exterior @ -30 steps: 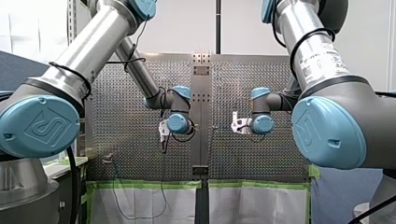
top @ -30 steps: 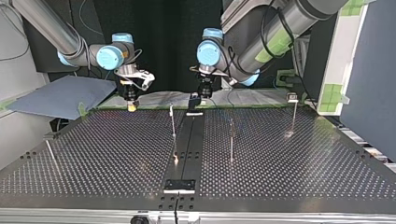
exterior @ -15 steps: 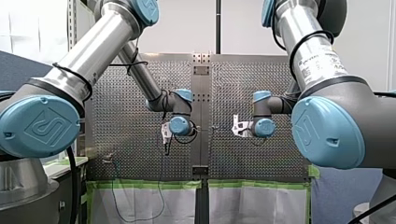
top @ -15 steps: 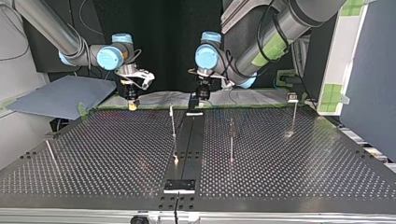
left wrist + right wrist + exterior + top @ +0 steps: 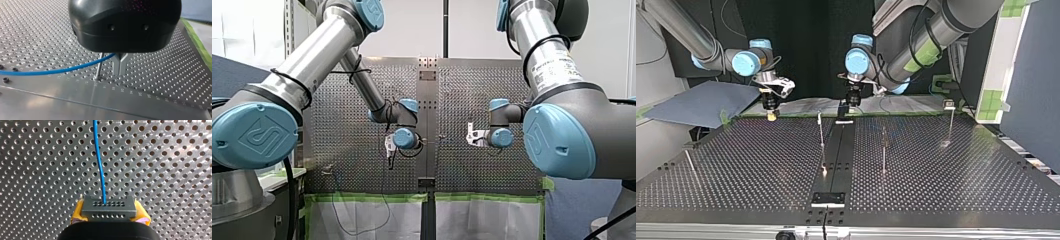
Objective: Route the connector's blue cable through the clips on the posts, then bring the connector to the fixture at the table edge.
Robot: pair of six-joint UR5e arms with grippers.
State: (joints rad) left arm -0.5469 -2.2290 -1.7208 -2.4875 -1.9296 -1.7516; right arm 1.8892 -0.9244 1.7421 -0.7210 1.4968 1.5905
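Routing work at an early stage, by our judgement. No picture shows the blue cable (image 5: pixel 99 162) seated in a clip. The connector (image 5: pixel 109 207) is well apart from the dark plate (image 5: pixel 828 198) at the top view's near edge of the worktop (image 5: pixel 946 175), which we take to be the fixture. All the threading and the delivery are left to do.

Our right tool (image 5: pixel 110 212) is clenched on the connector, a grey block with rows of small holes, gripped on both sides by yellow pads (image 5: pixel 78 211). It hangs above the perforated worktop, and the cable leaves its face and runs straight ahead.

Our left tool (image 5: pixel 120 65) has its metal fingers (image 5: pixel 116 63) pressed almost together. The cable runs to their base, so we judge them pinched on it, though the housing hides the contact. A thin post (image 5: pixel 99 65) stands just beside these fingers, and the cable crosses it.
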